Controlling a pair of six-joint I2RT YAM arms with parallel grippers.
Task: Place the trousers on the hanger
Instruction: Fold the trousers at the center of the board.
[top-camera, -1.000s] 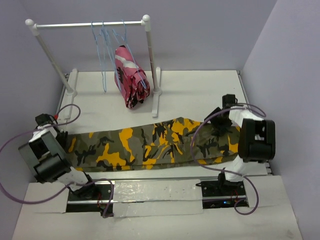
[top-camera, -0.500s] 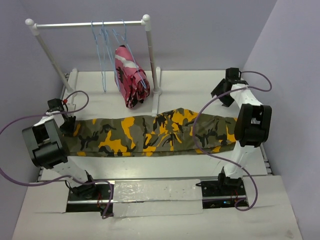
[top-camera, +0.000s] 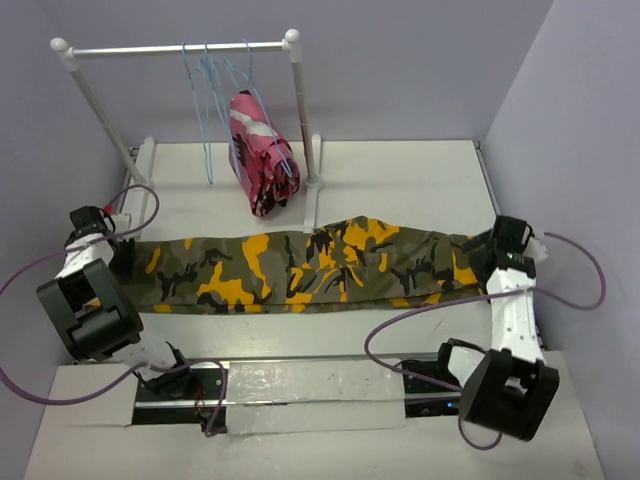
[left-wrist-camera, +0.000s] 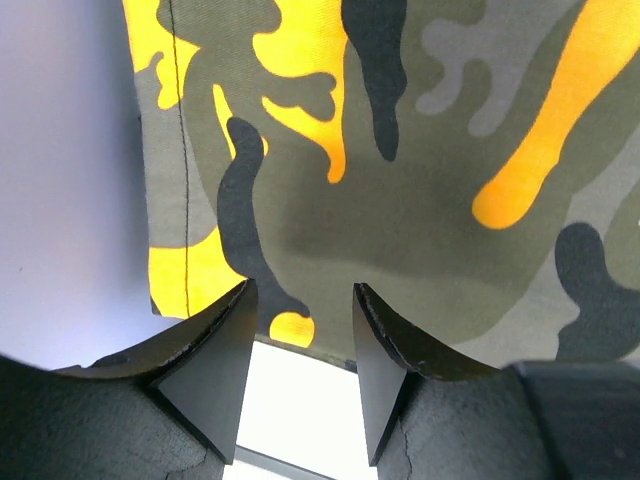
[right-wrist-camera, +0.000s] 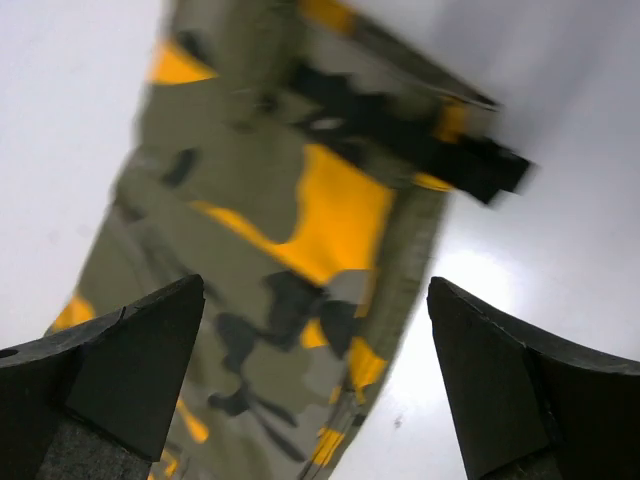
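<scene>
The trousers (top-camera: 300, 268) lie flat and stretched across the worktop (top-camera: 400, 180) from 9 o'clock to 3 o'clock, with one end near each arm. The left pincer (left-wrist-camera: 302, 300) hovers at the 9 o'clock end, released, with a narrow gap and nothing in it; the stitched hem lies just beyond its tips. The right pincer (right-wrist-camera: 315, 290) hangs over the 3 o'clock end, spread wide and empty.

The cloth looks soft, limp and light but long, so it should sag wherever it is unsupported. The stitched end edges seem the surest places to pinch.

The hanger (top-camera: 207, 120), one of several thin blue wire ones, hangs on the rail stand (top-camera: 180, 48) at 11 o'clock, just beside a pink garment (top-camera: 258, 150). Open room lies toward 1 o'clock. The stand's foot sits near the trousers' far edge at 12 o'clock.
</scene>
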